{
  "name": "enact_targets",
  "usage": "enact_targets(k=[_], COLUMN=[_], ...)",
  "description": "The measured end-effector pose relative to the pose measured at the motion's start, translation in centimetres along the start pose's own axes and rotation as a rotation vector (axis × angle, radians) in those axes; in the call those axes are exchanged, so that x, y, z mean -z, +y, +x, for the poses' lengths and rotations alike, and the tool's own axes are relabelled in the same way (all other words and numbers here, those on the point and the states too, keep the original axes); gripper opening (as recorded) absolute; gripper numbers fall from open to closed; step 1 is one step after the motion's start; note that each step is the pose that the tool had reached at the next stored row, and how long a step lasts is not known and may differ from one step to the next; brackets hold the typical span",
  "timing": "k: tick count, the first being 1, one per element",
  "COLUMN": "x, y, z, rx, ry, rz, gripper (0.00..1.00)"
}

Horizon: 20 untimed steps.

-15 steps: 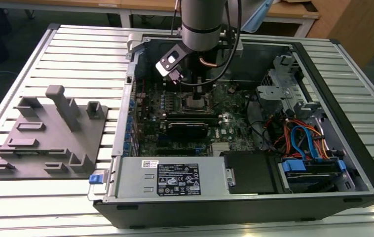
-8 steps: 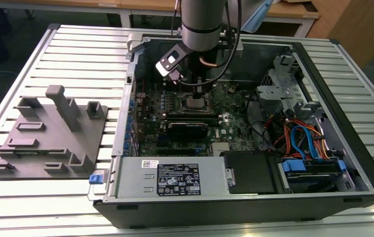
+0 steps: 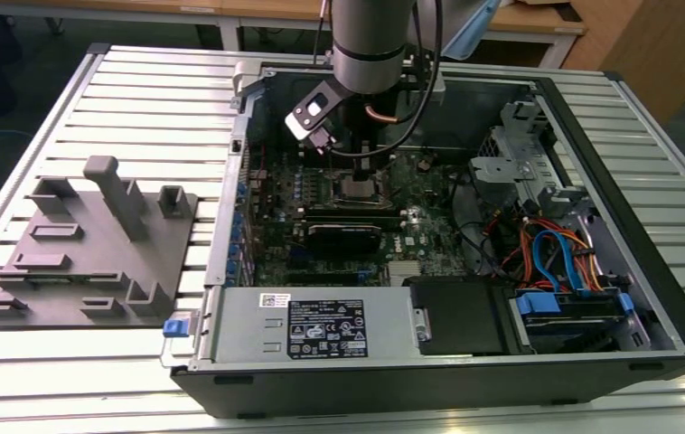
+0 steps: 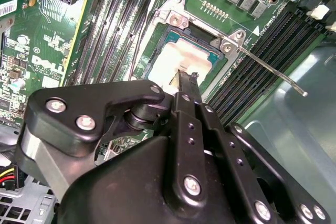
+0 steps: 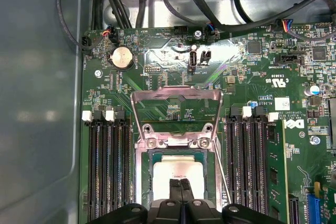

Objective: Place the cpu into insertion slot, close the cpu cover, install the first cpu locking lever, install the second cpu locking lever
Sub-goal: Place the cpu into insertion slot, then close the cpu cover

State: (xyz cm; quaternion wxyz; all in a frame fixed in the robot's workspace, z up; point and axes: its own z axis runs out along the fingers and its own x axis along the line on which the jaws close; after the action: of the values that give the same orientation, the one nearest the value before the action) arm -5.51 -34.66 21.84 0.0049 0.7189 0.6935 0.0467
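- A slatted metal table [image 3: 101, 81] carries an open computer case [image 3: 439, 384] at the centre and right of the exterior view. A grey moulded fixture [image 3: 89, 244] lies on the slats at the exterior view's left.
- The arm [image 3: 373, 45] comes down from the top centre of that frame into the case. It ends over the motherboard [image 3: 427, 240], a little above the middle of the picture and well apart from the grey power supply box [image 3: 318, 330] at the lower edge.
- The gripper [image 5: 170, 184] has its two black fingers pressed together with only a thin seam between them, and nothing is visibly held. The tips are right at the top of the cpu [image 5: 178, 167]; whether they touch it I cannot tell.
- The cpu lies flat inside the insertion slot [image 5: 143, 182], with its silver top facing up and the socket's rim around it. By my reading the first step is done.
- The cpu cover [image 5: 176, 96] is swung back on its hinge, with its window showing the board beyond it, so it is not closed.
- One cpu locking lever [image 4: 273, 72], a thin metal rod, juts out from beside the socket, unlatched. I cannot make out the other lever.
- Judged so: placing is done; closing the cover and fastening both levers are left.
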Motion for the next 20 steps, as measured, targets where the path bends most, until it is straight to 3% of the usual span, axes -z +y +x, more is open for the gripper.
enact_targets(k=[6, 11, 20], x=[0.00, 0.00, 0.00], y=[0.02, 0.24, 0.24], z=[0.00, 0.01, 0.01], rx=[0.000, -0.001, -0.002], ry=[0.0002, 0.0013, 0.0013], rz=[0.0019, 0.0219, 0.0244], gripper=[0.11, 0.11, 0.11])
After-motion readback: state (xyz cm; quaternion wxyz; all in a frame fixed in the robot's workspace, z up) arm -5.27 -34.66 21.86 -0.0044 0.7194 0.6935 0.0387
